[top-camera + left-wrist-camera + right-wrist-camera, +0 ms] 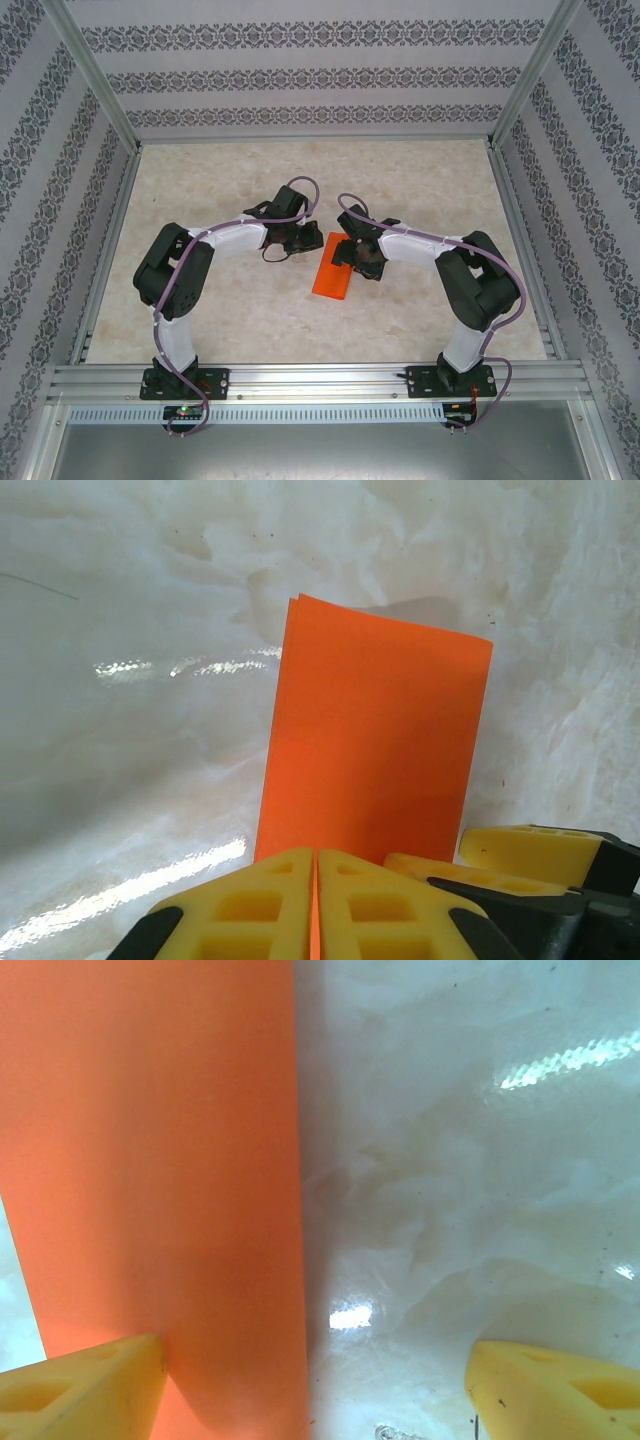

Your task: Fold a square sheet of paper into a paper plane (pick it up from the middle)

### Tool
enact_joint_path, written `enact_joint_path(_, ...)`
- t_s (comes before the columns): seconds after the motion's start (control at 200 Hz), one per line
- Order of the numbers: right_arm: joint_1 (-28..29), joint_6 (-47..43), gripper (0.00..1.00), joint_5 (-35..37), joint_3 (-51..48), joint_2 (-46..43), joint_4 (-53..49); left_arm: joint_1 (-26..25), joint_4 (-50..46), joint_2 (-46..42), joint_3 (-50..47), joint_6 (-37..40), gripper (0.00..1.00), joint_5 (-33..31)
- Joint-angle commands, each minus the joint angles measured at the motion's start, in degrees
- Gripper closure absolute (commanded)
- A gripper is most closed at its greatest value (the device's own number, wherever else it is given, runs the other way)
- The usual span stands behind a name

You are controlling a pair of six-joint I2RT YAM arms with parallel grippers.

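The square sheet of paper (332, 272) is bright orange and folded in half into a two-layer rectangle, not a paper plane shape. It lies mid-table between the arms. My left gripper (298, 243) is at the sheet's far left end. In the left wrist view its yellow fingers (280, 900) are nearly together, with a thin orange strip of the paper (375, 740) below showing between them. My right gripper (315, 1355) stands open low over the sheet's right long edge. One fingertip is over the paper (150, 1160) and the other is over bare table.
The marble-patterned tabletop (420, 190) is ringed by aluminium rails and patterned walls. The right gripper's yellow fingers (530, 848) sit close beside my left gripper's fingers. Open table lies beyond and to both sides of the sheet.
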Motion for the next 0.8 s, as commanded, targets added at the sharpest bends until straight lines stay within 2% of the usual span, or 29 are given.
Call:
enact_joint_path(0.0,0.13,-0.95,0.17,0.18,-2.07,4.29,3.31,-0.59,-0.62,-1.88,-0.59,-0.46,0.89,-1.21)
enact_joint_path(0.27,-0.02,-1.65,0.17,0.95,-1.85,4.65,2.09,-0.58,-0.43,-1.74,-0.41,-0.22,0.89,-0.11)
enact_joint_path(0.555,0.08,-0.80,0.17,1.14,-2.04,5.58,2.08,-0.80,0.29,0.89,1.05,-0.44,0.89,3.97)
enact_joint_path(0.799,0.21,-0.88,0.17,1.05,-2.02,5.80,2.15,-1.51,-0.67,4.05,3.28,-0.63,0.95,5.65)
